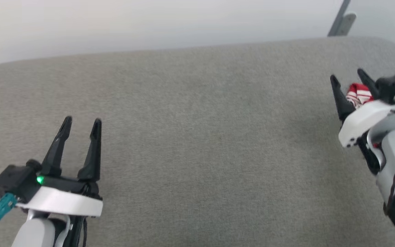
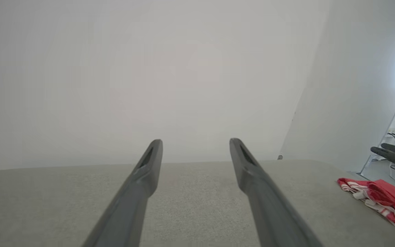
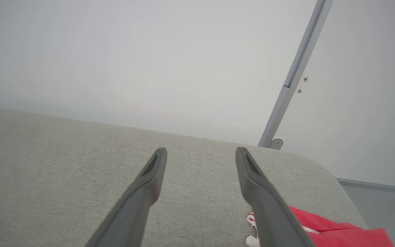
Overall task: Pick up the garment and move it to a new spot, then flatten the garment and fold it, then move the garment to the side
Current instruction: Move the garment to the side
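Likely final stage, with folded red jersey [image 2: 386, 200] by open right end effector [image 1: 347, 74], left end effector [image 1: 81, 125] open too; next, draw back.

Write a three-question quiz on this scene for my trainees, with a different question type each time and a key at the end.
1. Fill in: the left gripper and the right gripper both have their jaws ____.
2. Where is the red jersey on the grey fabric surface?
A. at the left end
B. in the middle
C. at the right edge, near the right gripper
3. True or false: the left gripper is holding the jersey.

Key: 1 open; 2 C; 3 false.
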